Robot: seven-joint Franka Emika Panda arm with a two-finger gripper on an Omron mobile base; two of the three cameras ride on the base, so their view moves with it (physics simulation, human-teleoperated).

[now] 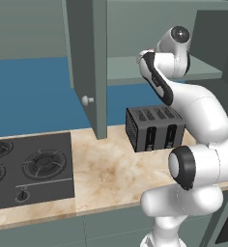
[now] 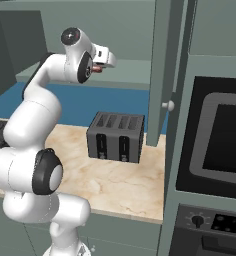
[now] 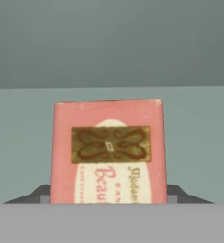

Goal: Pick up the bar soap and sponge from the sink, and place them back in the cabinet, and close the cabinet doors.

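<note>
The pinkish-red bar soap (image 3: 109, 152) with a pale label stands between my dark fingertips (image 3: 176, 192), held over the plain inner shelf (image 3: 194, 142) of the grey-green cabinet. My gripper (image 2: 103, 64) is shut on the soap, and a red bit of it (image 2: 96, 70) peeks out under the hand. The hand reaches in at shelf height (image 1: 125, 67). Both cabinet doors hang open: the left one (image 1: 89, 58) with its knob (image 1: 87, 100), the right one (image 2: 162, 60) with its knob (image 2: 167, 105). The sponge and the sink are out of view.
A dark four-slot toaster (image 1: 154, 128) (image 2: 115, 136) sits on the marble counter (image 1: 111, 169) below the cabinet. A black stove top (image 1: 29, 169) lies to the left. A built-in oven (image 2: 220, 135) fills the tall unit on the right.
</note>
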